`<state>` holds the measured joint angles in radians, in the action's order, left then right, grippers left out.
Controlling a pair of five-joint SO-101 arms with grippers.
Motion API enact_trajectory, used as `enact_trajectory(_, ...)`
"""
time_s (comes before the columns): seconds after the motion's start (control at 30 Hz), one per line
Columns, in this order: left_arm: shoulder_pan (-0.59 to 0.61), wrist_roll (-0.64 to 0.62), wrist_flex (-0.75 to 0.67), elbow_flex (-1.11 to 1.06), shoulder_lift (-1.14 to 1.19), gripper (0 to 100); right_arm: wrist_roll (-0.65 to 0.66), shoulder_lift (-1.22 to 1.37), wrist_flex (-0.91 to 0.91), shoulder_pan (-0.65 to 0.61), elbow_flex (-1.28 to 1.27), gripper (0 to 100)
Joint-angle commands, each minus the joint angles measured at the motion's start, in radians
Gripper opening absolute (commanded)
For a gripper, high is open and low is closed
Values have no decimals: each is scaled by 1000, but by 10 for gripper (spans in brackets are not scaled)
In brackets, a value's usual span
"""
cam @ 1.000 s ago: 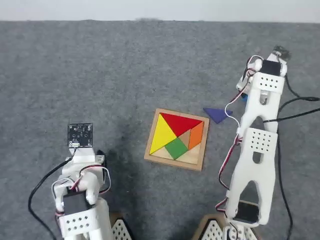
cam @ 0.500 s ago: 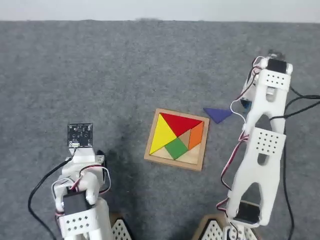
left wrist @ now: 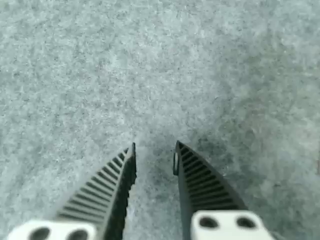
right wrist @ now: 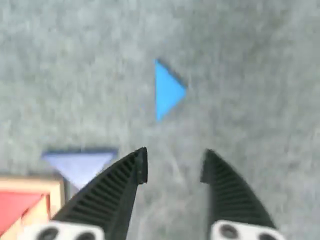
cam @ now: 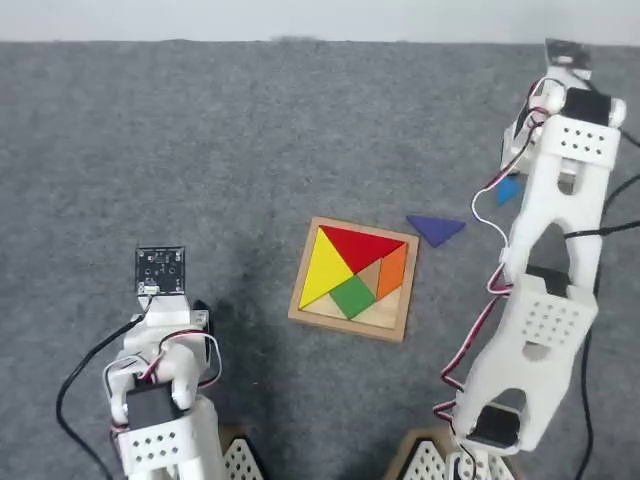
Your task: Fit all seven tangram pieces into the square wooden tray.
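The square wooden tray [cam: 303, 272] lies mid-table with a red triangle [cam: 358, 244], a yellow triangle [cam: 325, 269], a green square [cam: 352, 296] and an orange piece [cam: 392, 271] in it. A purple triangle [cam: 436, 229] lies on the carpet just past the tray's far right corner. A small blue triangle [cam: 508, 189] lies farther right, beside the right arm [cam: 560, 200]. My right gripper [right wrist: 172, 167] is open above the carpet, short of the blue triangle [right wrist: 167, 91], with the purple triangle [right wrist: 80, 164] and a tray corner [right wrist: 40, 186] to one side. My left gripper [left wrist: 154, 155] is open over bare carpet.
Grey carpet covers the whole table. The left arm [cam: 165, 400] sits folded at the near left, well away from the tray. Bare wood shows in the tray's near part [cam: 380, 312].
The right arm has swung to the right and farther back, and the blue triangle now shows beside it. The left arm and the tray pieces have not moved.
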<state>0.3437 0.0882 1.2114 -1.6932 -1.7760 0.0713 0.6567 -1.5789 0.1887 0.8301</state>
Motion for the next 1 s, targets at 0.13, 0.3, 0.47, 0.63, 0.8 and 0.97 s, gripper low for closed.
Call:
enact_trajectory(0.13,3,11,6,8,2,121,0,191,275,-56,9,275)
enact_trajectory(0.3,3,11,6,8,2,121,-6,294,375,-61,9,274)
enact_trajectory(0.47,3,11,6,8,2,121,0,331,326,-42,9,247)
enact_trajectory(0.63,3,11,6,8,2,121,32,343,272,-38,9,91)
enact_trajectory(0.8,3,11,6,8,2,121,87,348,262,-39,9,69)
enact_trajectory(0.97,3,11,6,8,2,121,91,335,168,-42,12,68)
